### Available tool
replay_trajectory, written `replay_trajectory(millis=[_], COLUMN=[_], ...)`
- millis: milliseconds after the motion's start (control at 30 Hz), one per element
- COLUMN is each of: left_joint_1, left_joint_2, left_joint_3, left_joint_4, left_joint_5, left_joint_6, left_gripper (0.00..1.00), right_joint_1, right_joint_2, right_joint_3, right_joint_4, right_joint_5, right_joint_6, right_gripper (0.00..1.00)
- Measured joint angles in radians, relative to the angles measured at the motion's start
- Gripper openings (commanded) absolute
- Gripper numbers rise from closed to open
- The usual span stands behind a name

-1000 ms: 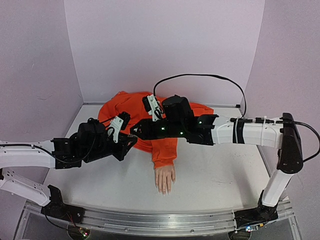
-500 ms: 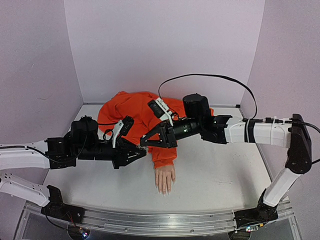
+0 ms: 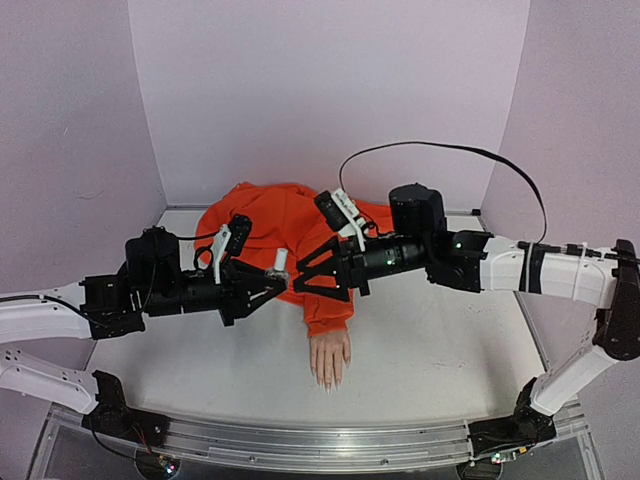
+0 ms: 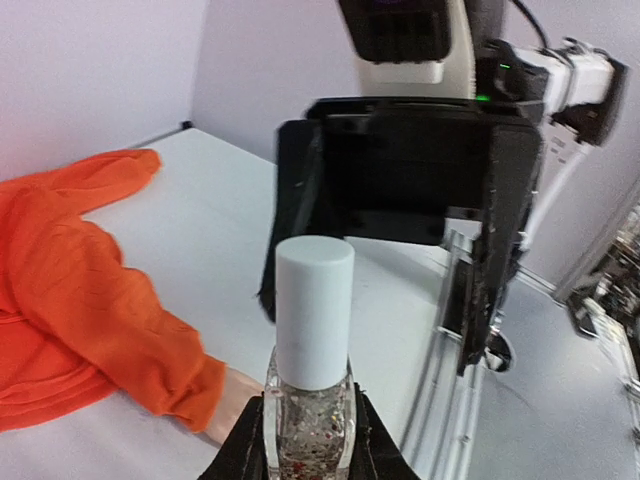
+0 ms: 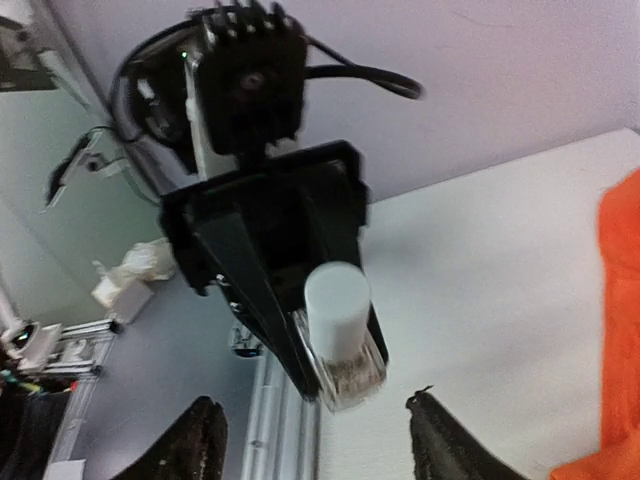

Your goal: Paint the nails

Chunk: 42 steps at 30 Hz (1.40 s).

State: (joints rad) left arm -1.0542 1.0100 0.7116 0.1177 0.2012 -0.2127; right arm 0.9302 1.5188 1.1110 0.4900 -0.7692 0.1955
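My left gripper (image 3: 268, 287) is shut on a small clear bottle (image 4: 311, 405) of glittery polish with a white cap (image 4: 314, 310), held upright above the table. My right gripper (image 3: 312, 277) faces it from the right, open. In the right wrist view its fingertips (image 5: 196, 438) stand wide apart, just short of the bottle (image 5: 347, 368). The mannequin hand (image 3: 330, 358) lies flat on the table below both grippers, fingers toward the near edge. Its nails (image 3: 327, 382) show only as tiny pale tips. The orange sleeve (image 3: 325, 300) covers the wrist.
The rest of the orange garment (image 3: 262, 215) is bunched at the back of the white table (image 3: 430, 350). A black cable (image 3: 440, 150) arcs above the right arm. Purple walls close the back and sides. A metal rail (image 3: 300, 440) runs along the near edge.
My right gripper has let go and opened, drawing back to the right of the bottle. My left gripper has levelled out and shifted right, with the capped bottle still in it.
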Motion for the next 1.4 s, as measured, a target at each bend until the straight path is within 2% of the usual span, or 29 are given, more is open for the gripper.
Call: replay_trajectory(millis=[167, 300, 500, 633, 733, 933, 1067, 1233, 1300, 1400], left_joint_1=[-0.013, -0.028, -0.042, -0.052, -0.058, -0.060, -0.060, -0.057, -0.056, -0.046], left_joint_2=[0.020, 0.043, 0.072, 0.093, 0.102, 0.110, 0.110, 0.100, 0.082, 0.043], left_joint_3=[0.000, 0.000, 0.003, 0.008, 0.010, 0.032, 0.040, 0.040, 0.040, 0.040], left_joint_4=[-0.021, -0.036, -0.044, -0.057, -0.066, -0.076, -0.083, -0.095, -0.101, -0.100], left_joint_5=[-0.238, -0.352, -0.436, -0.454, -0.464, -0.467, -0.466, -0.426, -0.356, -0.145], left_joint_6=[0.009, 0.019, 0.040, 0.051, 0.056, 0.056, 0.055, 0.047, 0.043, 0.036], left_gripper=[0.00, 0.00, 0.00, 0.00, 0.00, 0.00, 0.00, 0.00, 0.00, 0.00], right_joint_1=[-0.002, 0.019, 0.080, 0.101, 0.108, 0.108, 0.108, 0.090, 0.067, 0.025], right_joint_2=[-0.035, -0.032, 0.054, 0.112, 0.144, 0.193, 0.200, 0.195, 0.179, 0.144], right_joint_3=[0.000, 0.006, 0.098, 0.151, 0.182, 0.207, 0.207, 0.201, 0.177, 0.138], right_joint_4=[-0.020, -0.032, -0.051, -0.056, -0.057, -0.058, -0.048, -0.041, -0.021, 0.011], right_joint_5=[0.241, 0.390, 0.531, 0.571, 0.579, 0.576, 0.555, 0.477, 0.321, 0.016], right_joint_6=[0.138, 0.250, 0.351, 0.375, 0.389, 0.406, 0.398, 0.312, 0.232, 0.087], right_gripper=[0.69, 0.65, 0.61, 0.50, 0.46, 0.32, 0.01, 0.00, 0.00, 0.00])
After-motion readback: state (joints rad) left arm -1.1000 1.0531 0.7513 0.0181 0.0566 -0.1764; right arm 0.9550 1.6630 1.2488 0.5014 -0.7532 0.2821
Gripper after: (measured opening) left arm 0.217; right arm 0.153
